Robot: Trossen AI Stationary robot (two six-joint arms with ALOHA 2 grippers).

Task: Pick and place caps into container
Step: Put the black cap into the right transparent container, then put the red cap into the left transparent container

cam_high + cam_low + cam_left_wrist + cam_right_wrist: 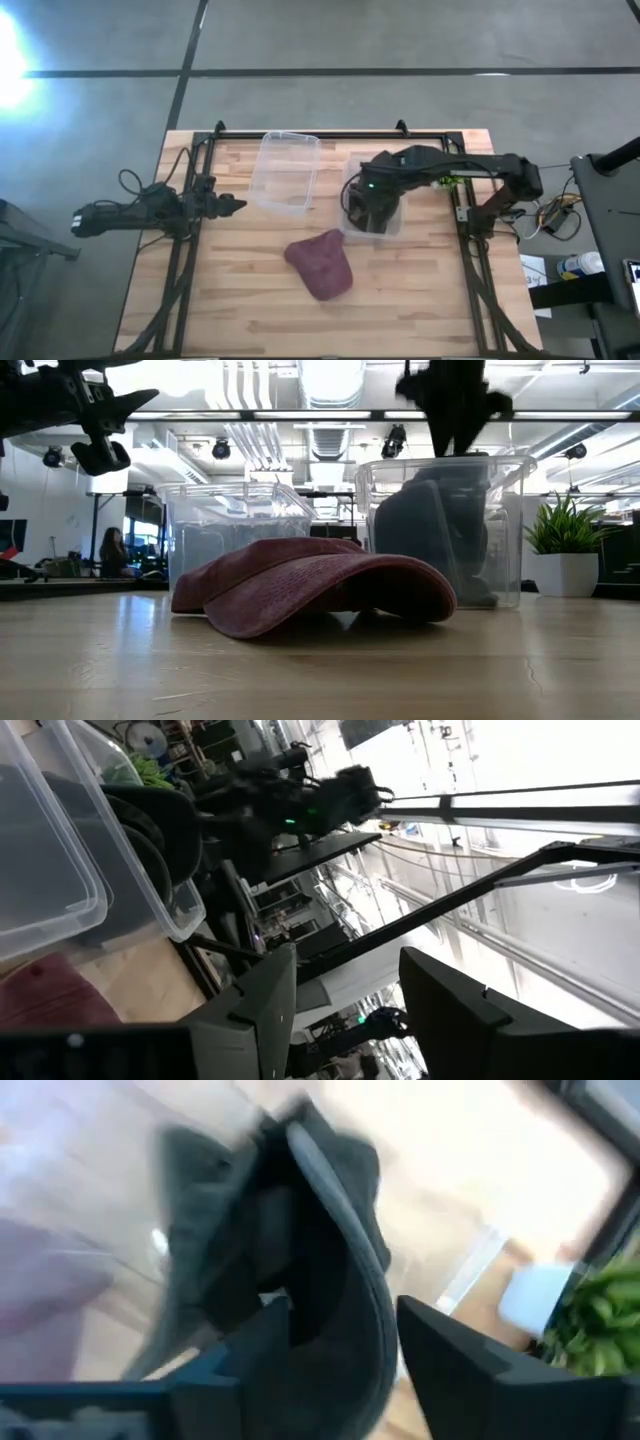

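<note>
The maroon cap (320,264) (310,588) lies crown-up on the wood table, near the middle. Dark caps (440,535) stand on edge inside the right clear container (396,226). One is greyish (335,1230), and I cannot tell them apart further. My right gripper (368,208) (452,430) (340,1355) hovers open just above that container's rim, its fingers either side of the grey cap's brim line and apart from it. My left gripper (236,205) (340,1005) waits open in the air over the table's left side.
A second clear container (287,170) (235,525) stands left of the filled one, toward the far edge. Black frame rails run along the table's left, right and far edges. Bare wood lies around the maroon cap and toward the near edge. A potted plant (565,550) stands on the table.
</note>
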